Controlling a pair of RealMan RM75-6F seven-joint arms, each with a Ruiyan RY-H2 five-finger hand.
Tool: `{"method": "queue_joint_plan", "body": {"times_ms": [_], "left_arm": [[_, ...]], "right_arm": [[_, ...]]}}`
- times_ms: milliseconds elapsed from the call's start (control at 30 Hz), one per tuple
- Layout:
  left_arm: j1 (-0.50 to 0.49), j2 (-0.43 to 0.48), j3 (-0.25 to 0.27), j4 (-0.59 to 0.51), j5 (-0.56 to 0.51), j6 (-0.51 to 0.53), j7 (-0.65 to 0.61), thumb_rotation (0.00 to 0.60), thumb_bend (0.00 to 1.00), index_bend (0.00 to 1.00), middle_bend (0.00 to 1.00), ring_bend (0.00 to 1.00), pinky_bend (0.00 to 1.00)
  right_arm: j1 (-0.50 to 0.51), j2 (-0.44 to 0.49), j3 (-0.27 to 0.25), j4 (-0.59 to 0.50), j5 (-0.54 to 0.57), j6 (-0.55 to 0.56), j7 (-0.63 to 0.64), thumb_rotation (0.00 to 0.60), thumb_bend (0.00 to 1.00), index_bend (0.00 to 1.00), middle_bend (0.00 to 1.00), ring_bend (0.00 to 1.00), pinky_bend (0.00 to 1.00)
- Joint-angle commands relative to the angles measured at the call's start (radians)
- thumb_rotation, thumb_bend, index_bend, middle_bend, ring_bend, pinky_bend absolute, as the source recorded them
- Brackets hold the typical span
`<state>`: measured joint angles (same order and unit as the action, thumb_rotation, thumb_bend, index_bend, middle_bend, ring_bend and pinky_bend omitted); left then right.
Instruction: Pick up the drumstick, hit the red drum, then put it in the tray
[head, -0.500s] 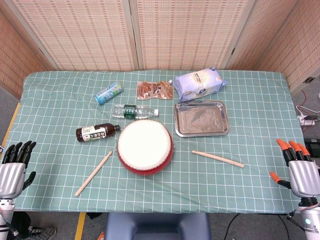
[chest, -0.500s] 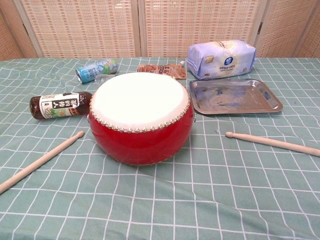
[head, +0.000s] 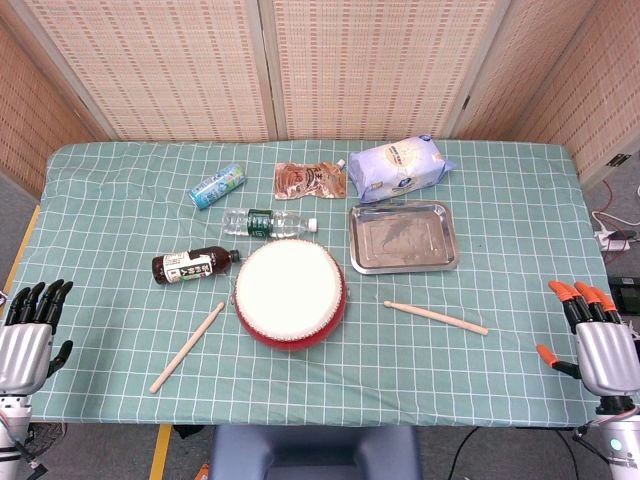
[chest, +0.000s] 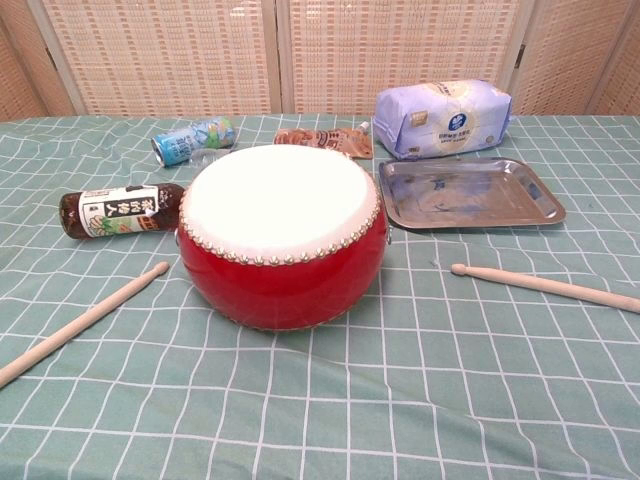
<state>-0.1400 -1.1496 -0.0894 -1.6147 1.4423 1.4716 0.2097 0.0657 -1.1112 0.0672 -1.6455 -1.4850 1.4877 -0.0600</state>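
Wooden drumstick (head: 436, 318) lying thin on tabletop (head: 500, 250), both robot hands, left (head: 28, 335) & right (head: 598, 340), hanging open, empty; stick at rest, without fingertip contact.

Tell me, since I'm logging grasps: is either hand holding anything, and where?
Nothing is held: left hand and right hand are open off the table's edges.
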Motion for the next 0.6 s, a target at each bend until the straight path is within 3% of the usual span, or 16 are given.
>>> {"method": "queue_joint_plan", "body": {"times_ms": [33,333,600], "left_arm": [[-0.001,0.001,0.0,0.0,0.002,0.001,0.0,0.6,0.27,0.04,0.06,0.02,0.06],[-0.001,-0.003,0.005,0.007,0.011,0.005,-0.013,0.6,0.27,0.04,0.06,0.02,0.06],[0.008,-0.007,0.012,0.033,0.016,0.013,-0.046,0.6,0.27,0.04,0.06,0.02,0.06]], "right_arm": [[0.002,-0.001,-0.001,-0.004,-0.004,-0.004,0.003,0.6,0.17,0.15,0.14,0.03,0.13],[0.105,-0.045,0.024,-0.048,-0.007,-0.137,-0.002,0.6,0.17,0.27,0.14,0.06,0.14],[0.263,-0.187,0.079,0.036,0.125,-0.359,-0.13,0.6,0.21,0.41,0.14,0.06,0.14]]}}
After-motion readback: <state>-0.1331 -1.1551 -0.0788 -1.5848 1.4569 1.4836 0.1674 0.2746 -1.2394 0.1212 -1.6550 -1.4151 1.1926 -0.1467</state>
